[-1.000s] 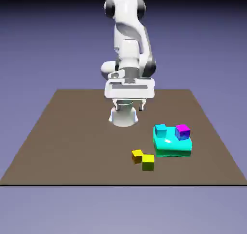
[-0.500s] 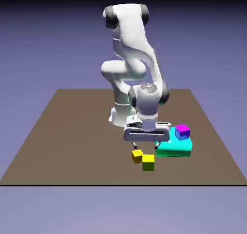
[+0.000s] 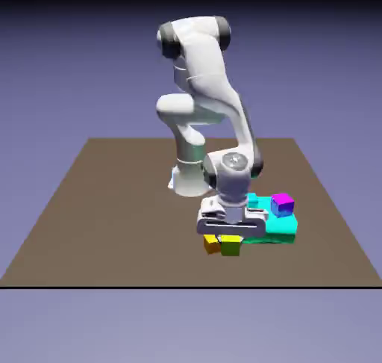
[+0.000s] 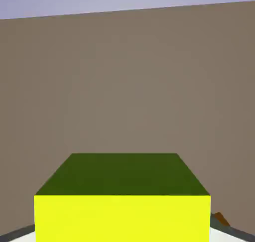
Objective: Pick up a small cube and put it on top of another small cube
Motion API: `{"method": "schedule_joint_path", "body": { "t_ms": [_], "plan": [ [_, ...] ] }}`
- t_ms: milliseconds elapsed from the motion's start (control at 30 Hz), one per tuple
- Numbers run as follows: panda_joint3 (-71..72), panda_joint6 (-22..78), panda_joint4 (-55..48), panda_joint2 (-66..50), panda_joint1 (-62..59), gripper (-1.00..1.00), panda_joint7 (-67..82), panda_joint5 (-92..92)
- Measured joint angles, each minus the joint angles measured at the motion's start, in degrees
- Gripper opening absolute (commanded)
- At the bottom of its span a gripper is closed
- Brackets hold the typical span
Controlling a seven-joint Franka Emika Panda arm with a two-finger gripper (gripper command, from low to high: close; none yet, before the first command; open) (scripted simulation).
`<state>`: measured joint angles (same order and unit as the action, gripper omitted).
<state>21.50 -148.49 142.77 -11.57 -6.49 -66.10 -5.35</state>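
Cube in the clamp, and now the stacking half of the job!

Across the wide brown table (image 3: 112, 212) leans the white jointed robot arm (image 3: 205, 63), its wrist low over the near part. Beside it sits the glossy turquoise block (image 3: 280, 228), low and broad, a platform for two little passengers: the purple-and-blue cube (image 3: 282, 206) and, partly covered by the hand, the bright cyan cube (image 3: 253, 200). And here's the two-finger gripper (image 3: 230, 239), its fingers closed on opposite sides of the yellow-green, flat-faced cube (image 3: 230, 247). That cube sits square between them in the hand view, and looks to be just off the tabletop, though the gap itself can't be made out. Right beside it, toward the exterior view's left, is the small orange cube (image 3: 213, 245), slightly turned.

The held one looks light and stiff, nothing fragile, but those smooth sides might slip if the pinch were uneven. Mid-height on two parallel faces is the place to take it, keeping the underside free. Which cube is the target, nobody can tell from here. Next comes a straight lift, clear of that orange neighbour it could easily nudge, then a level, gentle lowering.
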Motion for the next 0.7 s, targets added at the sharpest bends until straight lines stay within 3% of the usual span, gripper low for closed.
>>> {"method": "schedule_joint_path", "body": {
  "t_ms": [367, 433, 567, 600, 700],
  "plan": [
    [6.32, 20.46, 0.68, 22.84, 22.18, -1.00, 22.00, 12.64],
    [6.39, 20.69, 0.69, 23.10, 22.43, -1.00, 22.25, 12.78],
    [6.54, 10.74, 4.04, 15.86, 22.56, -1.00, 19.28, 8.99],
    [6.56, 8.77, 4.70, 14.43, 22.63, 1.00, 18.69, 8.24],
    [6.55, 11.25, 3.87, 16.24, 22.59, 1.00, 19.32, 9.02]
  ]
}}
